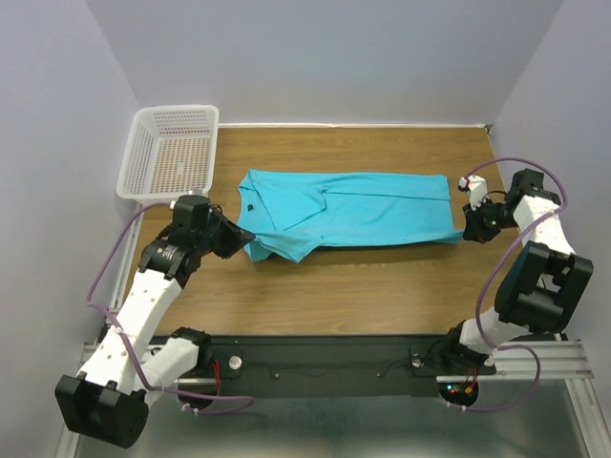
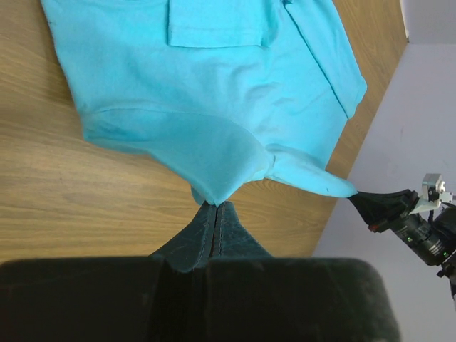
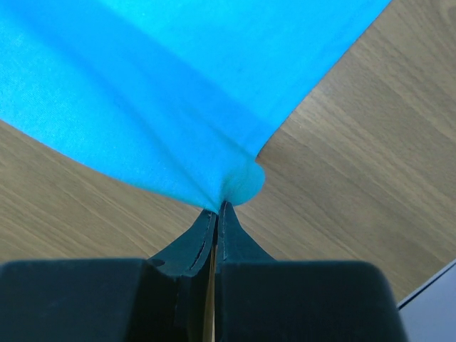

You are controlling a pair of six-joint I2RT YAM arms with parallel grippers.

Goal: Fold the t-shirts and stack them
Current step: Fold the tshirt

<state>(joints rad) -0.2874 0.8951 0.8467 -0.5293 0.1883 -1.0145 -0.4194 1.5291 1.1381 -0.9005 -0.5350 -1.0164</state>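
Note:
A turquoise t-shirt (image 1: pixel 353 212) lies stretched across the wooden table, partly folded lengthwise, with its neck and small dark label at the left. My left gripper (image 1: pixel 242 239) is shut on the shirt's near left corner by the shoulder; in the left wrist view the cloth (image 2: pixel 214 107) bunches into its fingertips (image 2: pixel 216 205). My right gripper (image 1: pixel 465 231) is shut on the near right corner at the hem, and the right wrist view shows the fabric (image 3: pixel 178 92) pinched between its fingertips (image 3: pixel 220 206). The shirt's near edge sags loosely between the two grips.
A white mesh basket (image 1: pixel 170 153) stands at the table's (image 1: pixel 344 286) back left corner, just behind my left arm. White walls close in on the left, back and right. A black rail runs along the near edge.

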